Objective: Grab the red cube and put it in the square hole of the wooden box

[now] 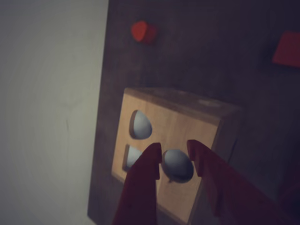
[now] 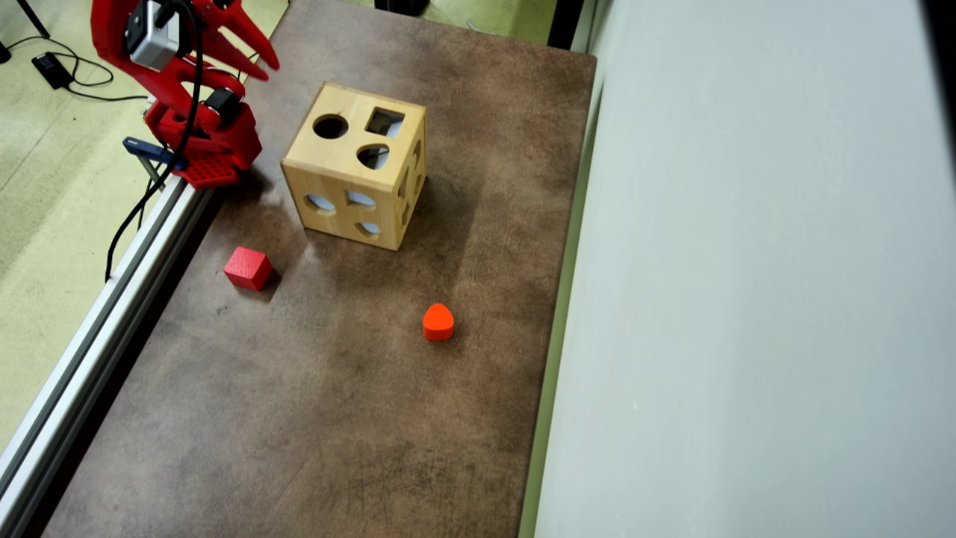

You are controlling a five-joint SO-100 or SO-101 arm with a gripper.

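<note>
The wooden box (image 2: 351, 179) stands on the brown table, and its top face carries a round, a square and a teardrop cutout. The square hole (image 2: 385, 122) is the far right cutout in the overhead view. In the wrist view the left finger partly covers the square hole (image 1: 131, 157) in the wooden box (image 1: 187, 126). The red cube (image 2: 248, 267) lies on the table, near-left of the box in the overhead view, and at the upper right edge (image 1: 287, 48) of the wrist view. My gripper (image 1: 174, 151) (image 2: 263, 67) hangs open and empty over the box top, raised left of the box.
An orange-red rounded block (image 2: 438, 322) (image 1: 143, 32) lies on the table near-right of the box. A metal rail (image 2: 112, 299) runs along the table's left edge, and a pale wall (image 2: 747, 299) borders the right. The arm's base (image 2: 209, 146) sits at the far left corner.
</note>
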